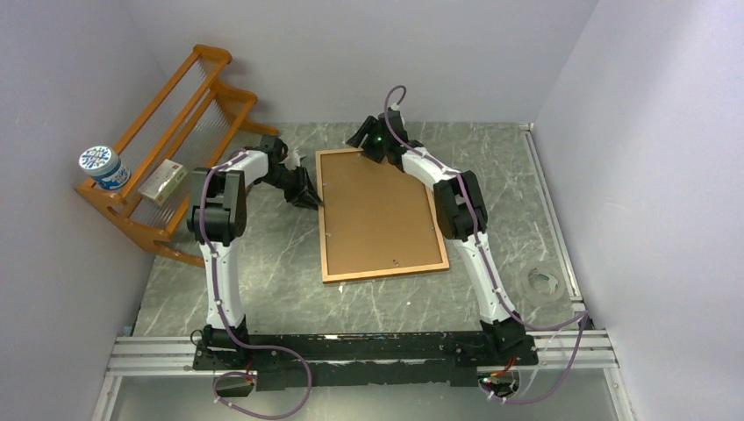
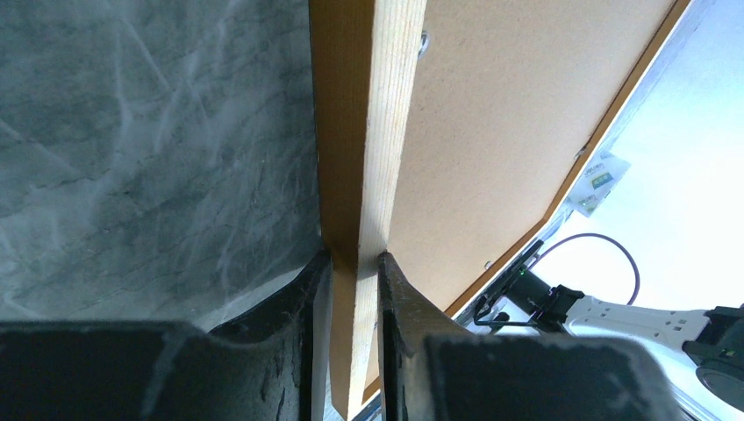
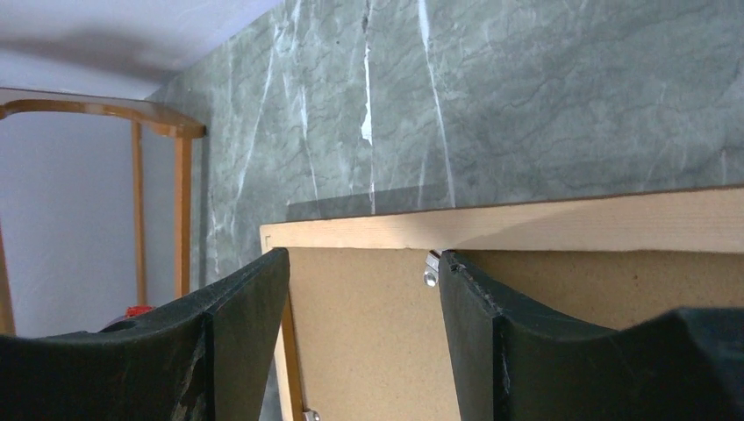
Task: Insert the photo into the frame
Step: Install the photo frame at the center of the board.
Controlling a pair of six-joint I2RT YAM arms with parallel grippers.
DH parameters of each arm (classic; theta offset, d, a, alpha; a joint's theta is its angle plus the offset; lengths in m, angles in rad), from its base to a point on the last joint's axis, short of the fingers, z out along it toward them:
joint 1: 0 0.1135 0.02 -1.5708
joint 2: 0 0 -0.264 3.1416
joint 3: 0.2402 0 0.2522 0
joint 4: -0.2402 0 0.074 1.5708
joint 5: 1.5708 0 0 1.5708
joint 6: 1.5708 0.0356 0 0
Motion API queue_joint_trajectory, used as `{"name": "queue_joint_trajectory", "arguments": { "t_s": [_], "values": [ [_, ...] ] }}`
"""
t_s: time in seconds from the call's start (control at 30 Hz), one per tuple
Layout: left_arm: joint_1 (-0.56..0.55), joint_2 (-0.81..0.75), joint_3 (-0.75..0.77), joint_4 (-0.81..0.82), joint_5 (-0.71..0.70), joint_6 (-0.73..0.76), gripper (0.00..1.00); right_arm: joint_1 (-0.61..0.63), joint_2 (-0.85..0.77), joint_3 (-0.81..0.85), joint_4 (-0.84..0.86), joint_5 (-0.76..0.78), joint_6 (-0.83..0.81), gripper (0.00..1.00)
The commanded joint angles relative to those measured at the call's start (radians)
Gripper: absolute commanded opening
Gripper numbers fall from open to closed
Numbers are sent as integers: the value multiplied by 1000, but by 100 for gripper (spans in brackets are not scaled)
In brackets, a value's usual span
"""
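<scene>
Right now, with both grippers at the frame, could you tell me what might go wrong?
The left gripper pinches only a thin side rail of the frame, which may twist or slip if lifted. The right gripper stands open over the backing board beside a small metal tab; a finger could snag it. No photo is in view.

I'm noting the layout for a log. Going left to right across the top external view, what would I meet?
Blue-and-white tub → small box → left gripper, jaws clamped on the wood → frame, lying back side up → clear tape roll.
</scene>
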Motion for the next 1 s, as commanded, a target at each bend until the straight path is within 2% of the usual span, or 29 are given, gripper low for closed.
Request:
{"name": "queue_joint_trajectory", "arguments": {
  "t_s": [0.0,0.2,0.37,0.5,0.67,0.83,0.97],
  "values": [
    [-43,84,-61,1,-139,31,23,-11,67,-25,12,-58,11,67],
    [-43,88,-50,-2,-137,31,23,-12,57,-79,125,-170,41,66],
    [-42,84,-43,-2,-139,28,23,-25,-6,-115,146,-180,33,69],
    [-42,69,-47,12,-141,19,24,-42,-116,-149,114,-167,-24,75],
    [-41,34,-39,5,-155,19,28,-55,-296,-254,22,-138,-113,78],
    [-41,-23,-66,22,-157,8,33,-54,-535,-501,-96,-54,-198,79],
    [-41,-87,-118,51,-148,-11,38,-53,-706,-677,-286,60,-225,79]
  ]
}}
